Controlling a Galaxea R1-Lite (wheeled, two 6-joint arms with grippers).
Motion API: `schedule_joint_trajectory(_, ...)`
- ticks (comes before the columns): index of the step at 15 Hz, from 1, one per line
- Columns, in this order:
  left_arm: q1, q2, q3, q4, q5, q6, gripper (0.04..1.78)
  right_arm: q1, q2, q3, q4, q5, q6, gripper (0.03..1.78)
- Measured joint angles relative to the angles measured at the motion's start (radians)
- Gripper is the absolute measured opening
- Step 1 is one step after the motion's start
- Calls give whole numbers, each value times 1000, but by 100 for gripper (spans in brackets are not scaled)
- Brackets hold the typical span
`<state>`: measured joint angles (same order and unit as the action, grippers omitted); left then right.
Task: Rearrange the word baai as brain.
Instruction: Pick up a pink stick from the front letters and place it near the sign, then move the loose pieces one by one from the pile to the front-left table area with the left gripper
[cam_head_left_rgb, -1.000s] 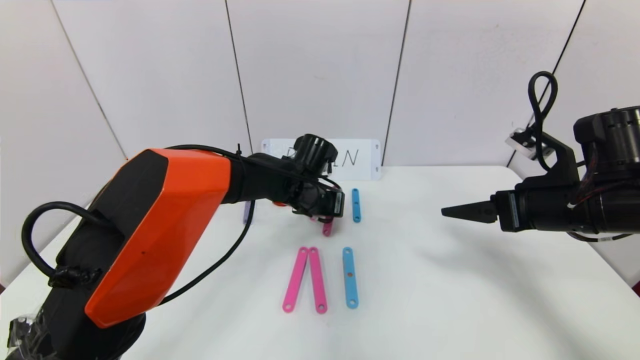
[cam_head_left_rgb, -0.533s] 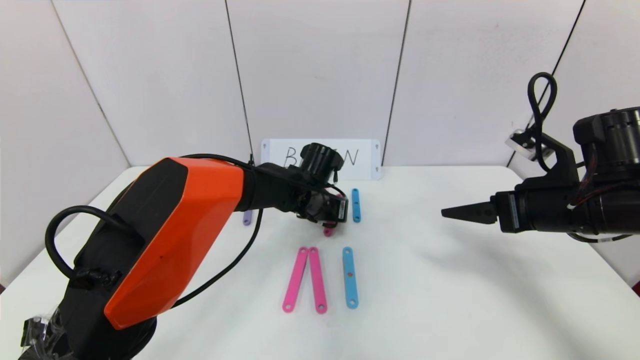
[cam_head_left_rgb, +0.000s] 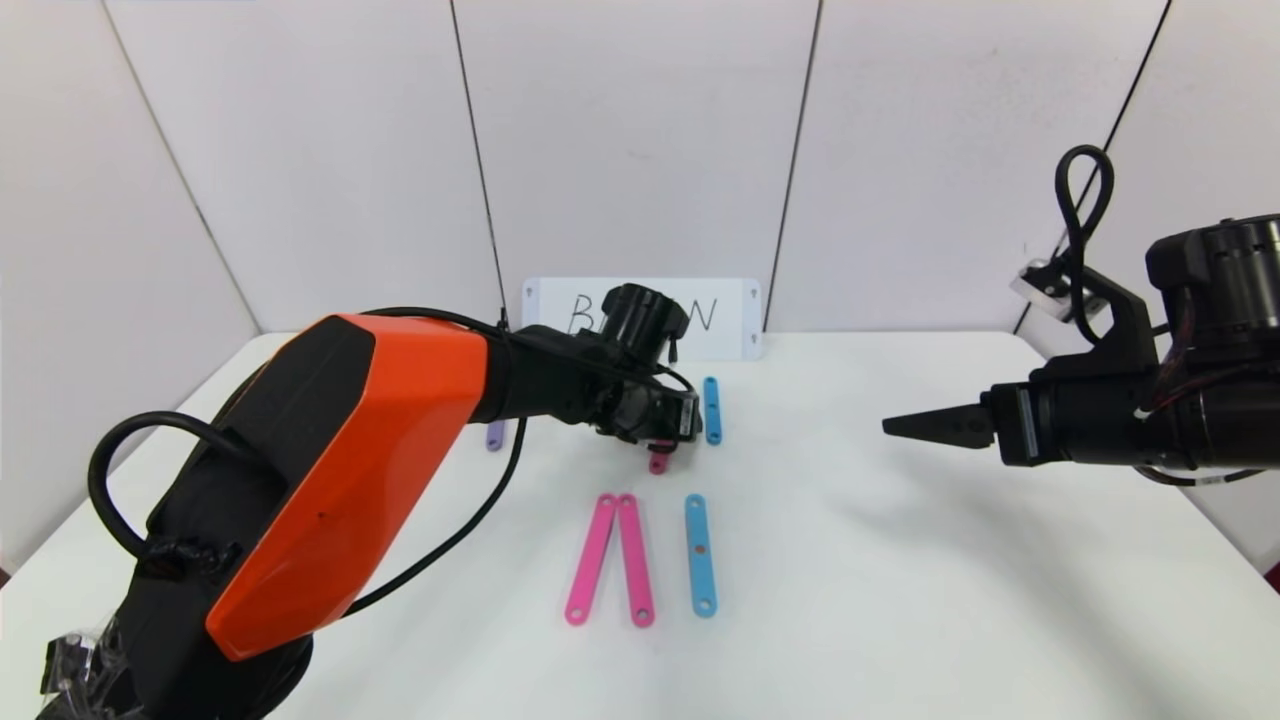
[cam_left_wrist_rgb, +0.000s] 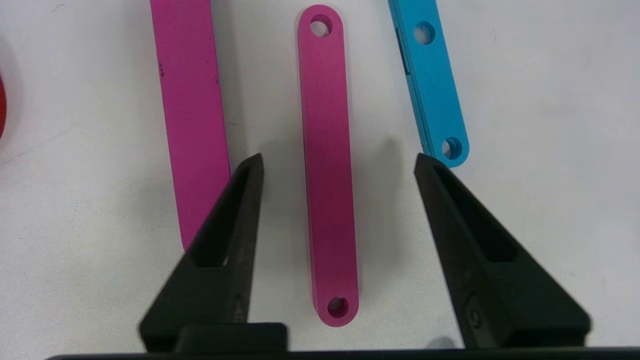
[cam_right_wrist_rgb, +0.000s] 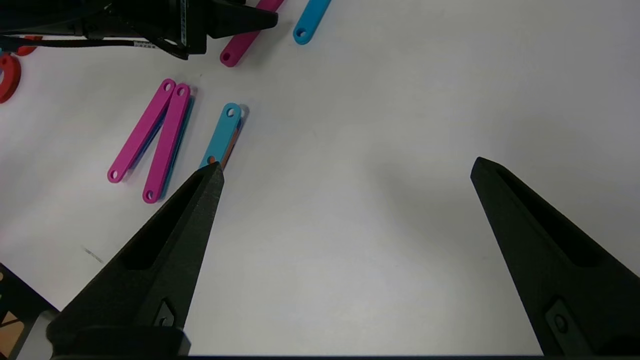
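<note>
- Lower centre of the head view: pink pair (cam_head_left_rgb: 610, 558) lying as a narrow V, tops touching, with a blue strip (cam_head_left_rgb: 700, 553) just beside it on the right. Flat on the table (cam_head_left_rgb: 900, 600), nothing touching them.
- Right edge, mid-height: right gripper (cam_head_left_rgb: 915, 424) parked above the table, well apart from the strips. Its wrist view shows the jaws spread wide with nothing between them.
- Centre of the head view: left gripper (cam_left_wrist_rgb: 337, 160) low over a pink strip (cam_left_wrist_rgb: 327, 165). Fingers (cam_left_wrist_rgb: 225, 240) part-open, one on each side of the strip, clear gap on both sides. Not gripping it; the strip lies flat on the table.
- Neighbours are tight: a second pink strip (cam_left_wrist_rgb: 190, 115) sits right at one fingertip, a short blue strip (cam_left_wrist_rgb: 432, 85) right at the other.
- Risk: any sideways drift on lift-off drags a fingertip into either neighbour and skews the letter.
- Risk: opening wider here does the same.
- Far left of the arm: purple strip (cam_head_left_rgb: 494, 436), mostly hidden. Red curves (cam_right_wrist_rgb: 10, 75) show in the wrist views only.
- Back wall: white card (cam_head_left_rgb: 735, 318), partly blocked by the left wrist.
- Letters look far from done, by my read.
</note>
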<state>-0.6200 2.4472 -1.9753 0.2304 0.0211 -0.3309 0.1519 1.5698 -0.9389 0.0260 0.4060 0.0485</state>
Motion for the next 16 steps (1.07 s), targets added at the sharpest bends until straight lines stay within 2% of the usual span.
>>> schedule_joint_trajectory(2, 0, -8, 0, 0, 0, -6, 147, -1, 0, 3, 0, 0, 0, 173)
schedule_joint_trajectory(5, 0, -41, 1, 1, -3, -16, 171, 0, -1, 3, 0, 1, 0, 173)
schedule_joint_trajectory(12, 24, -165, 19, 14, -7, -33, 174, -6, -6, 5, 0, 4, 0, 173)
schedule_joint_trajectory(16, 115, -227, 68, 33, -5, 11, 174, -6, -3, 15, -1, 10, -9, 173)
